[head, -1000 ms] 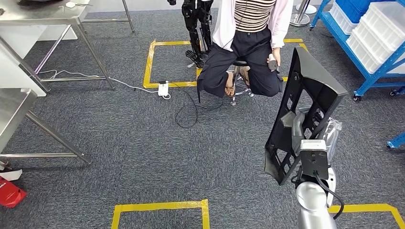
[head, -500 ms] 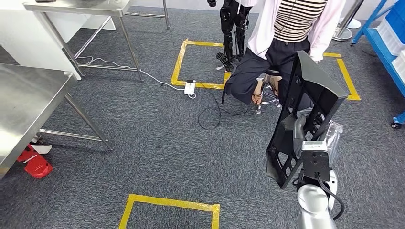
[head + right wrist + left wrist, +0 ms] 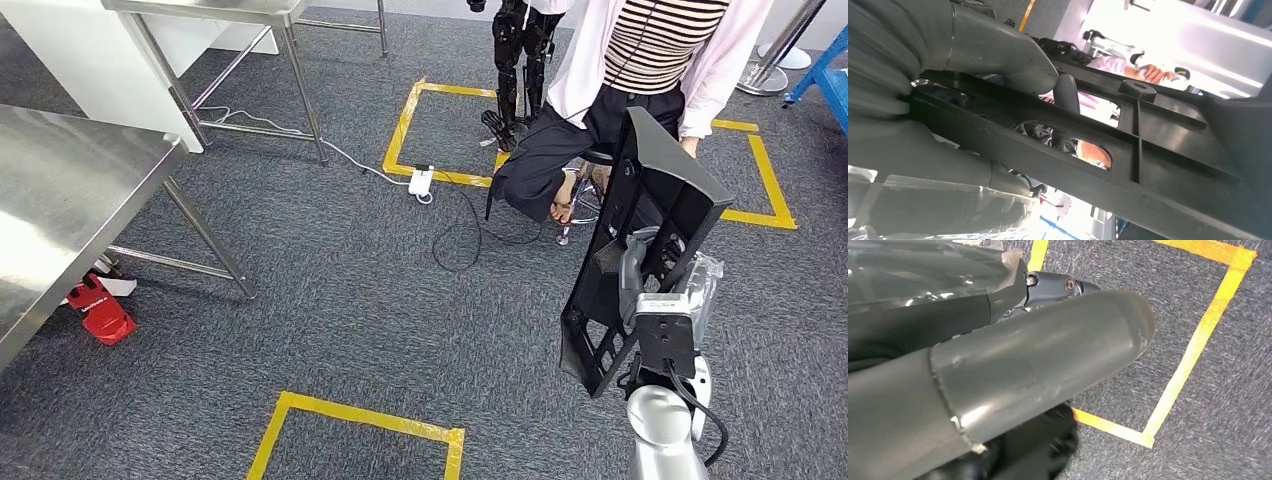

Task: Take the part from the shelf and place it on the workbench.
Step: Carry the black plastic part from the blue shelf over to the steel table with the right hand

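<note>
The right hand [image 3: 640, 275] holds the black part [image 3: 640, 250], fingers [image 3: 998, 55] closed around a rib, long axis rising upright above them. The steel surface [image 3: 60, 210] lies far to the left of these fingers, well apart; I judge the carry half done.

black part [image 3: 650, 215], grey carpet [image 3: 330, 300], yellow floor tape [image 3: 360, 415], striped top [image 3: 670, 40]
</note>
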Motion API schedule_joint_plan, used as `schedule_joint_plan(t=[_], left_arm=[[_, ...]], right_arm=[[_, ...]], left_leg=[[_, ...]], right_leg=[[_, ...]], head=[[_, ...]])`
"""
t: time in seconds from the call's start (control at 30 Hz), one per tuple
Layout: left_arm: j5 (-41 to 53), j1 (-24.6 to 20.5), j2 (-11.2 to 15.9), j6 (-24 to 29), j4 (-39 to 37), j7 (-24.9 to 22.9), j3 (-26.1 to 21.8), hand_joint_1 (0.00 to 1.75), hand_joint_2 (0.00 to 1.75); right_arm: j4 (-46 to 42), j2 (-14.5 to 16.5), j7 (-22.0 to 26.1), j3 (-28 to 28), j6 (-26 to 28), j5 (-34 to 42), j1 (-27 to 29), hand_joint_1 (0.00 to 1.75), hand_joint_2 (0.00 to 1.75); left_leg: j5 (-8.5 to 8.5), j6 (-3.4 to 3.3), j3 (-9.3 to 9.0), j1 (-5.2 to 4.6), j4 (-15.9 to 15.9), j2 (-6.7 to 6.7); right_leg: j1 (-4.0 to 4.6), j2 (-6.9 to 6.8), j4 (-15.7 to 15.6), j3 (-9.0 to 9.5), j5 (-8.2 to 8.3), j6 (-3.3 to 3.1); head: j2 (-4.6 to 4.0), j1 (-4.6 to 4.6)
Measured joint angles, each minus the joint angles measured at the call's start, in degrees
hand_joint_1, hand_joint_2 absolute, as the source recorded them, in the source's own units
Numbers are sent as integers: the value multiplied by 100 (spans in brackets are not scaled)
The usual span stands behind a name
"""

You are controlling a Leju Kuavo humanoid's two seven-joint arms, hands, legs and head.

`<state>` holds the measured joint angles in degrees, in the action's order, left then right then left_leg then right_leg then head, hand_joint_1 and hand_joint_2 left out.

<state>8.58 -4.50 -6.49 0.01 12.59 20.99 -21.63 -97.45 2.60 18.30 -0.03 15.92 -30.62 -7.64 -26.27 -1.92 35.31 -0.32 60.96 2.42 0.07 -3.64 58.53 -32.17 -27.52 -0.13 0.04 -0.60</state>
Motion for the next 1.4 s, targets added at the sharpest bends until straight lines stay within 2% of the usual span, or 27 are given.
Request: schedule_joint_plan(t=[0.03,0.07,0.13,0.2,0.27,0.33,0.37,0.4,0.47,0.5,0.53,0.57,0.63,0.67,0.77,0.87,0.93,0.97,1.0,1.07,1.1,1.17,1.2,1.23,1.27,1.33,1.4], left_arm=[[17,-15,5,-3,0,-4,1,0,0],[34,-27,11,-5,0,-10,1,0,0],[63,-36,19,-9,-1,-33,2,0,0],[84,-42,15,-9,-2,-56,2,0,0],[107,-65,8,-9,-1,-67,1,0,0],[134,-79,5,-9,-1,-73,1,0,0],[147,-78,2,-9,-2,-77,1,0,0],[157,-77,-1,-9,-2,-80,1,0,0],[166,-78,-7,-9,-2,-86,1,0,0],[167,-82,-8,-9,-2,-86,1,0,0],[167,-84,-7,-7,-2,-86,1,0,0],[167,-81,-6,-3,-2,-86,1,0,0],[167,-68,-3,8,-3,-86,1,0,0],[167,-60,-2,16,-3,-86,1,0,0],[169,-63,-1,30,-4,-86,2,0,0],[169,-67,0,30,-3,-86,2,0,0],[168,-73,0,40,-3,-85,0,0,0],[168,-76,2,46,-3,-84,-1,0,0],[167,-79,5,51,-3,-82,-2,0,0],[168,-96,18,52,-2,-79,-3,0,0],[169,-106,22,52,-2,-77,-3,0,0],[169,-115,29,55,-2,-74,-4,0,0],[168,-111,29,56,-2,-74,-5,0,0],[168,-111,27,57,-2,-74,-7,0,0],[168,-116,26,57,-2,-74,-7,0,0],[170,-132,24,56,-2,-72,-7,0,0],[176,-136,26,55,-2,-70,-10,0,0]], right_arm=[[-10,-4,1,-13,5,11,5,175,175],[-17,-8,2,-25,10,20,13,175,175],[-38,-16,4,-44,19,38,31,175,175],[-65,-29,5,-64,28,46,39,175,175],[-85,-50,7,-108,40,57,48,175,175],[-93,-70,3,-156,60,79,71,175,175],[-93,-79,1,-176,72,90,81,175,175],[-96,-85,-2,-193,84,102,89,175,175],[-119,-97,-3,-232,103,114,90,175,175],[-131,-101,-3,-246,107,117,86,175,175],[-146,-108,-3,-258,109,120,83,175,175],[-155,-114,-4,-265,110,125,79,175,175],[-164,-121,-5,-273,111,141,73,175,175],[-164,-122,-5,-275,111,152,61,175,175],[-163,-122,0,-279,111,180,31,175,175],[-163,-122,3,-279,111,183,29,175,175],[-149,-130,9,-286,125,216,23,175,175],[-135,-134,12,-290,134,239,12,175,175],[-121,-139,15,-294,144,262,-4,175,175],[-108,-141,17,-294,153,276,-44,175,175],[-107,-144,19,-294,157,276,-59,175,175],[-103,-148,21,-294,166,278,-75,175,175],[-99,-150,21,-294,168,278,-80,175,175],[-96,-152,22,-293,171,278,-86,175,175],[-94,-159,24,-294,175,278,-91,175,175],[-80,-180,28,-297,187,284,-92,175,175],[-52,-195,30,-300,202,303,-83,175,175]], left_leg=[[33,-34,-96,-36,-186,65],[18,-52,-108,-63,-233,80],[59,-89,-114,-63,-290,-22],[126,-131,-166,-25,-391,-114],[166,-158,-196,2,-442,-213],[172,-166,-192,12,-440,-336],[171,-162,-193,16,-436,-405],[170,-154,-194,24,-429,-473],[149,-111,-190,49,-388,-604],[129,-75,-173,51,-349,-663],[115,-36,-148,51,-315,-711],[110,0,-120,49,-292,-750],[120,54,-81,59,-286,-803],[98,79,-62,66,-260,-760],[-70,131,39,63,-41,-489],[-120,137,75,62,35,-441],[-364,151,383,75,651,-359],[-346,142,435,81,749,-296],[-277,118,414,80,715,-191],[45,57,57,32,-9,7],[75,39,-17,4,-173,59],[80,6,-18,-29,-236,-14],[102,-19,-34,-19,-268,-64],[127,-49,-57,-6,-305,-117],[154,-81,-82,13,-341,-166],[176,-115,-98,31,-363,-276],[178,-122,-97,32,-359,-406]], right_leg=[[6,-40,-1,3,-5,5],[7,-82,-6,4,-7,14],[11,-149,-10,4,-21,50],[7,-10,159,-71,-117,85],[-29,229,747,-342,-375,88],[-62,317,1438,-684,-610,114],[-81,325,1563,-757,-618,157],[-103,332,1456,-721,-530,217],[-170,422,713,-393,-198,352],[-185,496,355,-219,-68,384],[-191,548,117,-106,8,382],[-185,580,15,-58,29,353],[-168,511,19,-59,38,273],[-175,476,14,-56,47,240],[-187,394,-2,-49,57,149],[-183,383,-1,-49,54,132],[-154,287,-1,-50,44,102],[-136,195,-1,-45,35,85],[-116,97,-1,-38,25,68],[-76,-34,1,-29,6,77],[-60,-74,1,-29,0,88],[-46,-166,-15,-15,-8,124],[-49,-161,-4,-19,-23,147],[-52,-85,57,-39,-67,164],[-57,30,226,-109,-158,166],[-77,257,891,-427,-441,131],[-87,308,1506,-756,-614,142]], head=[[0,-4],[0,-3],[0,-13],[0,-6],[0,15],[0,28],[0,28],[0,28],[0,31],[0,34],[0,35],[0,34],[0,29],[0,28],[0,-6],[0,-21],[0,-25],[0,-25],[0,-25],[0,-19],[0,-18],[0,-14],[0,-14],[0,-12],[0,-8],[0,14],[0,29]])
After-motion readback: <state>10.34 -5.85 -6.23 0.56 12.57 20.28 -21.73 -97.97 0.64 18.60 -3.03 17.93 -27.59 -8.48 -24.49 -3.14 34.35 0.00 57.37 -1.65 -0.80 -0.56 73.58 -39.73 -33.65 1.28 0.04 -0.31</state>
